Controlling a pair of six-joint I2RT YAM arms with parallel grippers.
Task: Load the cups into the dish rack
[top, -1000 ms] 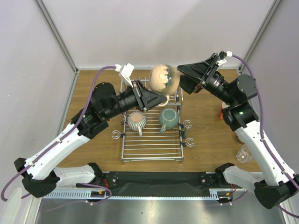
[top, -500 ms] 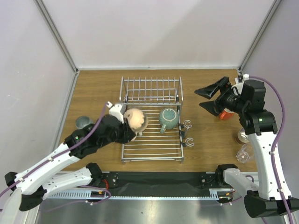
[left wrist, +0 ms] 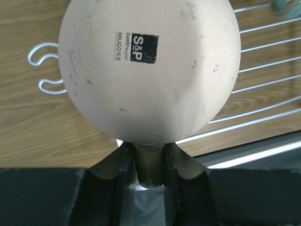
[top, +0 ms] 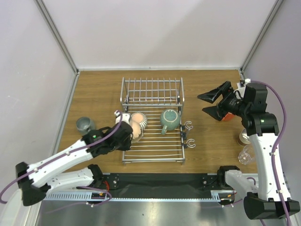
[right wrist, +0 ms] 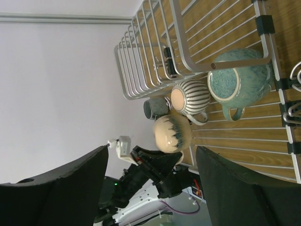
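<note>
Over the dish rack's [top: 155,151] left edge, the left gripper [left wrist: 149,154] clamps the handle [left wrist: 149,173] of a beige cup [left wrist: 150,70]: likely heavy, slick, breakable. Right gripper [top: 201,103] gapes empty.

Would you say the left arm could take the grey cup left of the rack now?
Probably not yet: the left tool is shut on the beige cup, though the grey cup stands unobstructed nearby.

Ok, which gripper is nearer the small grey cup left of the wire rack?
Left: left gripper, holding a beige mug, is right of the grey cup; right gripper is beyond the rack.
</note>
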